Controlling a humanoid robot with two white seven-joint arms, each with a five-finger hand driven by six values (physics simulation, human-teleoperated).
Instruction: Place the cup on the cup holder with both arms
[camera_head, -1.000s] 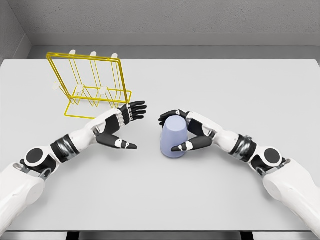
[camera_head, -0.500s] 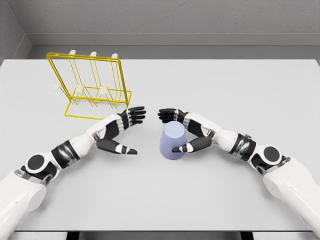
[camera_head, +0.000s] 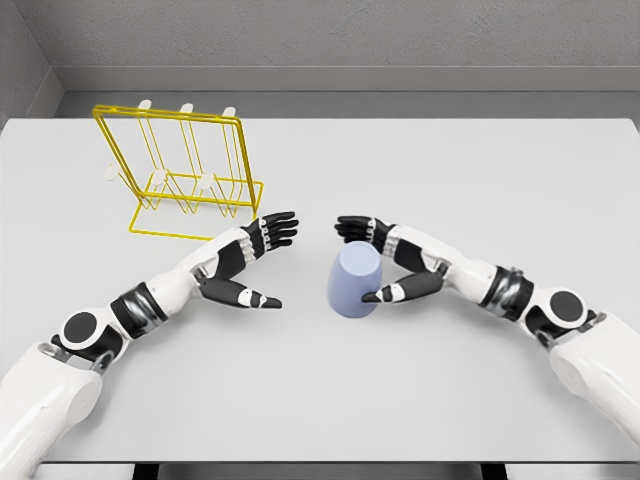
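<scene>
A lavender cup (camera_head: 354, 288) stands upside down on the grey table (camera_head: 420, 390), near the middle and slightly tilted. My right hand (camera_head: 356, 260) is open at its right: the fingers (camera_head: 358, 227) stretch out beyond its far side and the thumb (camera_head: 388, 293) presses its near right side. Left of the cup, my left hand (camera_head: 276, 262) is open with the palm facing it and a small gap between them. The yellow wire cup holder (camera_head: 186, 172) with white-tipped pegs stands at the back left, behind the left hand.
The table's back edge is separated by a strip of darker floor from a grey wall. Bare tabletop lies to the right of the right arm and in front of both arms.
The right hand and cup have shifted a little to the right and away. The left hand has followed to the right, its fingers still spread.
</scene>
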